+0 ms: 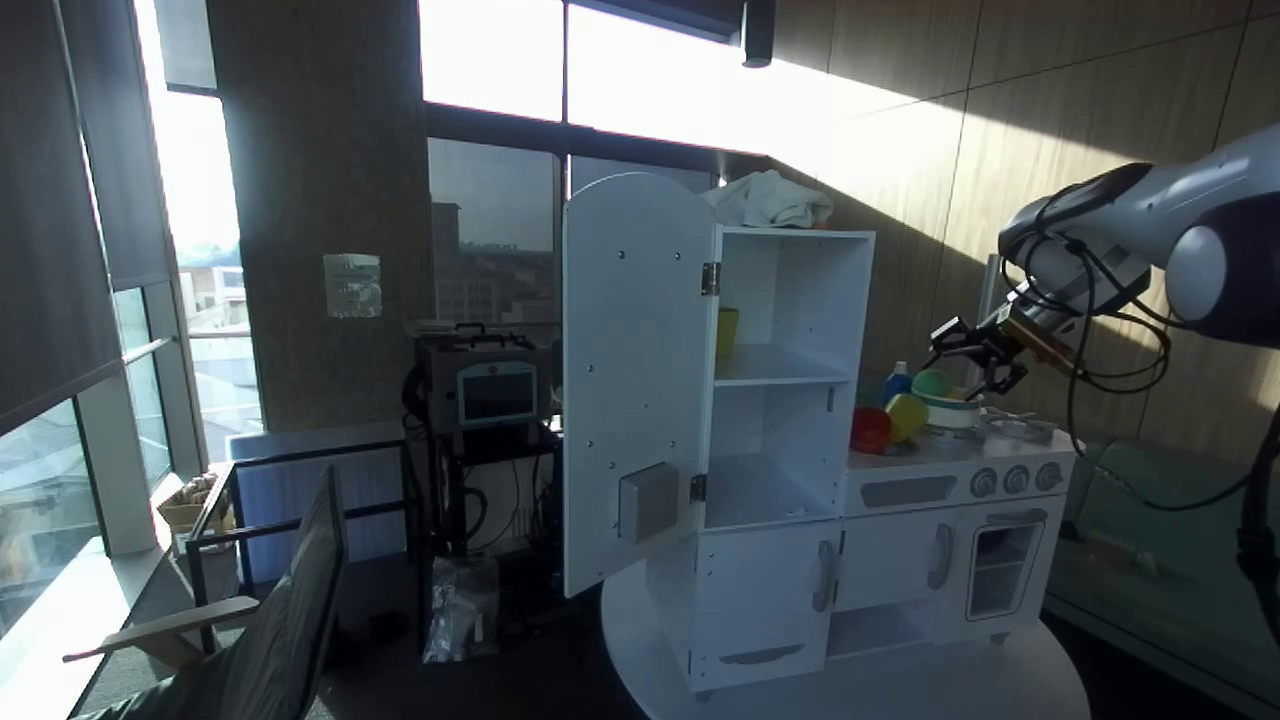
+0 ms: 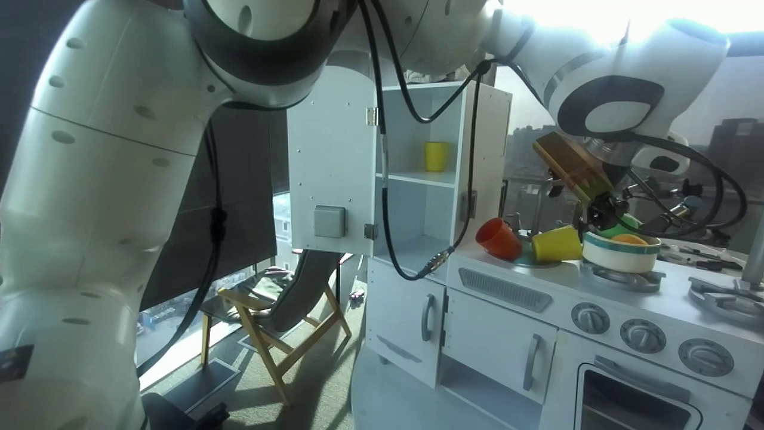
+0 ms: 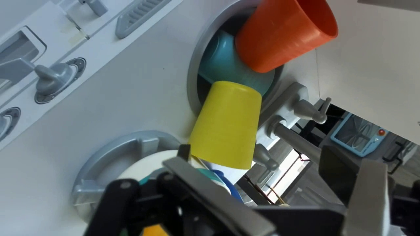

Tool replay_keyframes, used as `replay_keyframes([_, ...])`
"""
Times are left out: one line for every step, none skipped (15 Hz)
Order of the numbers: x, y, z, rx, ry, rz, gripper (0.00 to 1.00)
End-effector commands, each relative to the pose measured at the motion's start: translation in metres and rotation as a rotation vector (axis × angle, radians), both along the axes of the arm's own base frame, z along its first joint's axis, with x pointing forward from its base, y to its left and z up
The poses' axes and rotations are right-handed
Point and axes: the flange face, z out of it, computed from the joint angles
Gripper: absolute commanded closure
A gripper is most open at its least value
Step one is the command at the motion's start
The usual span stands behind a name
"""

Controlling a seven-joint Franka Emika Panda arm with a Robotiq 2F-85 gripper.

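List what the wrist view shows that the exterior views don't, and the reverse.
Wrist view only: the dark interior of the sink; the red knob on the teal-framed device.
Both exterior views, not wrist: the arm, the open cabinet door, the yellow cup on the upper shelf, the chair.
All three: the red-orange cup, the yellow cup beside the pot, the white-and-teal pot, the stove knobs.

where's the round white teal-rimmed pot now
In an exterior view, the round white teal-rimmed pot stands toward the right on a grey burner, right of the tipped yellow plastic cup.
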Motion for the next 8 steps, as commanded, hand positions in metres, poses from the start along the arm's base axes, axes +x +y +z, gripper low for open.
replay_keyframes([-0.021,0.033,0.015,-0.083,0.026,-0.022,0.00])
replay_keyframes([-0.025,0.042,0.015,-0.105,0.039,-0.026,0.00])
replay_keyframes([-0.029,0.049,0.016,-0.123,0.052,-0.028,0.00])
replay_keyframes([-0.034,0.057,0.015,-0.141,0.062,-0.029,0.00])
replay_keyframes([-0.039,0.064,0.013,-0.148,0.075,-0.021,0.00])
replay_keyframes([-0.021,0.043,0.009,-0.127,0.079,-0.007,0.00])
replay_keyframes([-0.023,0.048,0.008,-0.125,0.083,-0.003,0.00])
replay_keyframes([-0.023,0.048,0.007,-0.124,0.084,-0.002,0.00])
